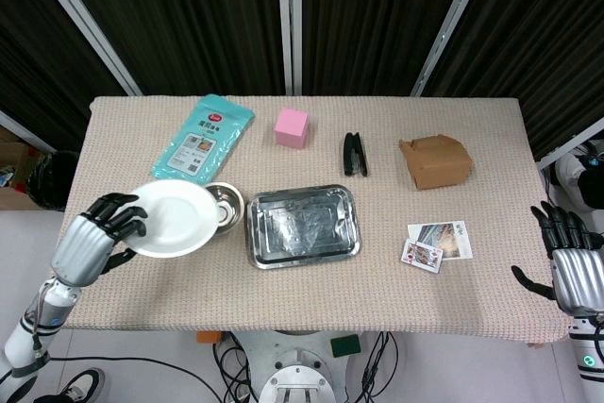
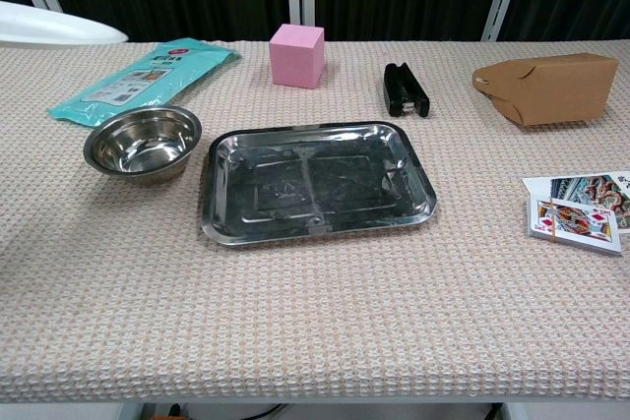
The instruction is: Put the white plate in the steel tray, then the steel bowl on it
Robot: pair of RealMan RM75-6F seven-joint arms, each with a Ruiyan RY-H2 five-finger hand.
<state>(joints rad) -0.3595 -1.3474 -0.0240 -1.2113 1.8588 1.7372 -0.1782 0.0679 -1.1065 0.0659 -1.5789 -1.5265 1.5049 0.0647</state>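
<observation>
Step one: your left hand [image 1: 92, 244] grips the round white plate [image 1: 173, 218], lifted left of frame. Next, carry it over the rectangular steel tray [image 1: 302, 226]; right hand [image 1: 573, 271] idle, fingers apart.

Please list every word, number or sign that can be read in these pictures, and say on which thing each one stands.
Teal packet: printed label with a red round mark, too small and blurred to read.
Playing cards: a face card on top, its corner marks too small to read.
Picture card under them: an image, no legible text.
Nothing else carries readable text.
</observation>
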